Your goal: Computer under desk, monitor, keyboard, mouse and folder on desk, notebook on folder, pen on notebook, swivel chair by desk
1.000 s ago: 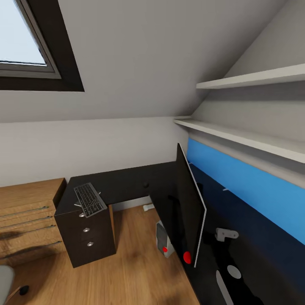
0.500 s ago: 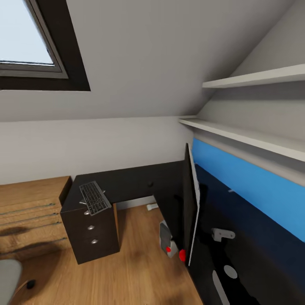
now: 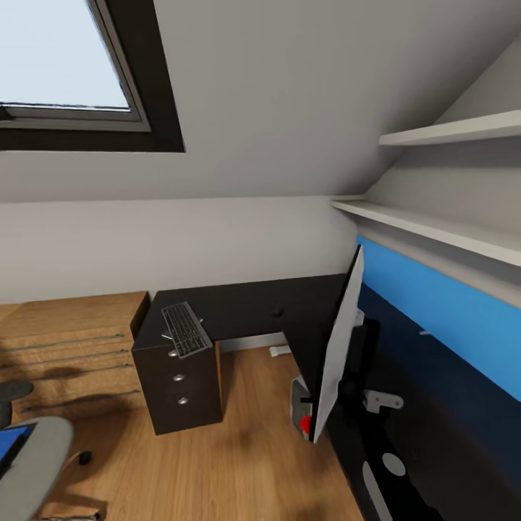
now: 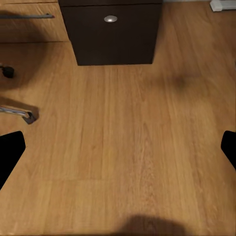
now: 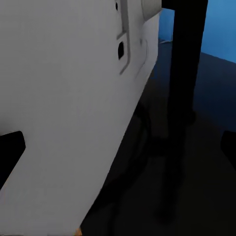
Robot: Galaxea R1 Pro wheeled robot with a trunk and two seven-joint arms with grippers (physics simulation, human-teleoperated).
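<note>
Right hand (image 5: 118,147) open beside monitor (image 3: 339,347) standing on desk (image 3: 246,310).

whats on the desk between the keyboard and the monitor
In the head view, only bare glossy black desk top runs from the keyboard, which lies over the drawer unit, round the corner to the monitor. One small dark spot, too small to identify.
</note>
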